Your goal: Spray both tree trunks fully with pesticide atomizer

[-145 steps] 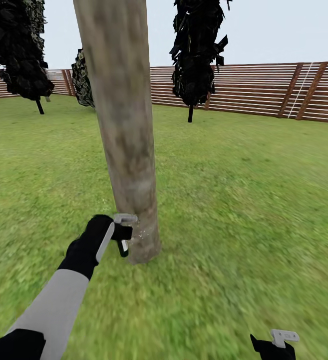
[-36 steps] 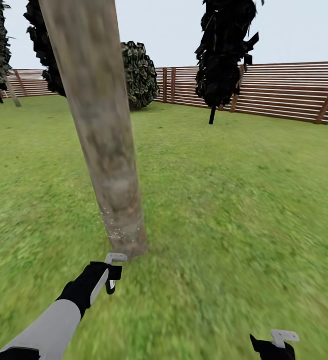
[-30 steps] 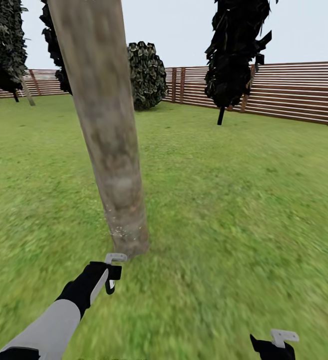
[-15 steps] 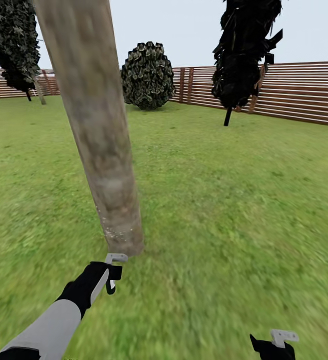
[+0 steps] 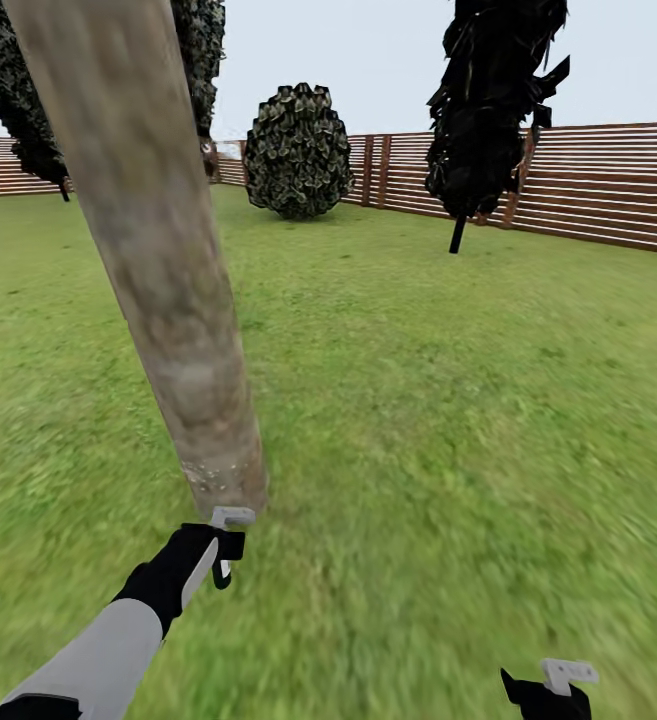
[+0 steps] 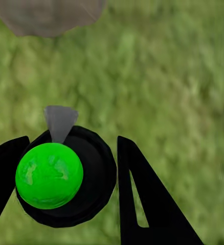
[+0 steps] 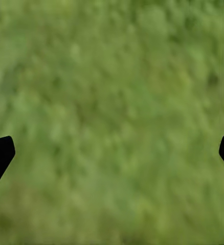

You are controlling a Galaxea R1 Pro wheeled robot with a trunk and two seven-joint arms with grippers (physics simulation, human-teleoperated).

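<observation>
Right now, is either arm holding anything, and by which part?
The left gripper holds the sprayer by its round black body, fingers on either side. The right gripper is open over the grass, holding nothing.

The thick tree trunk [image 5: 168, 300] stands just beyond the left claw [image 5: 226, 545], blocking the way forward; open grass [image 5: 448, 420] lies right of it.

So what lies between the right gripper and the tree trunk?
Only bare grass in the head view, between the right gripper and the tree trunk.
</observation>
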